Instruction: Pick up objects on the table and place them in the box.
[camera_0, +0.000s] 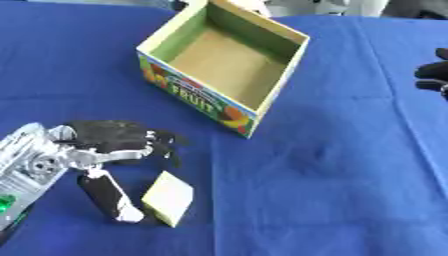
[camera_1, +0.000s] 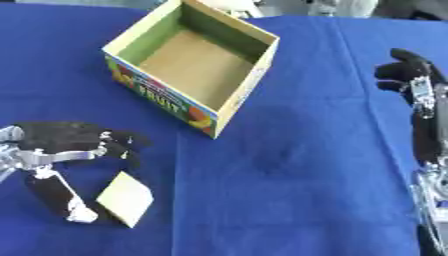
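A pale yellow flat block (camera_0: 169, 198) lies on the blue cloth near the front left. My left hand (camera_0: 114, 145) hovers just over it, fingers spread and bent above the block's far edge, the thumb (camera_0: 109, 196) reaching down beside its left side; nothing is held. The cardboard fruit box (camera_0: 262, 100) stands open and empty behind, its printed side facing me. At the right edge my right hand (camera_1: 411, 75) rests with its fingers up and relaxed, away from both the block and the box.
Blue cloth (camera_0: 332, 165) covers the whole table, with wide bare room between the box and my right arm (camera_1: 429, 150). Beyond the far edge some pale objects show dimly.
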